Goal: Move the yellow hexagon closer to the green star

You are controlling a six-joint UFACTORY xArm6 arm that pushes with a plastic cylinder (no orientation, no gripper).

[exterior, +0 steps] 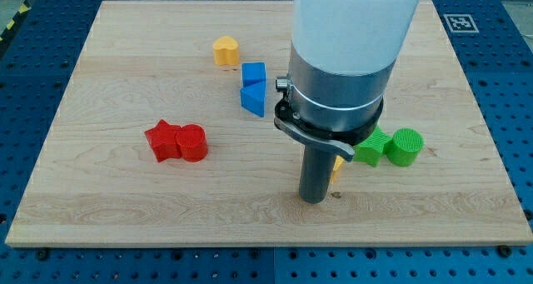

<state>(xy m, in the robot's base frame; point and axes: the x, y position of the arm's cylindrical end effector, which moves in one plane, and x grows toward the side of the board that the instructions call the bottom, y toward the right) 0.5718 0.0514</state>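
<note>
My tip (313,200) rests on the wooden board (108,201) right of centre, towards the view's bottom. A yellow block, the yellow hexagon (337,166), shows only as a sliver just right of the rod, touching or almost touching it; the arm hides most of it. The green star (372,147) lies just up and right of that sliver, partly hidden by the arm's body. A green cylinder (406,146) stands against the star's right side.
A yellow heart (225,50) sits at upper centre. A blue cube (253,72) and a blue triangle (251,99) lie below it, left of the arm. A red star (162,141) and a red cylinder (191,142) touch at the left.
</note>
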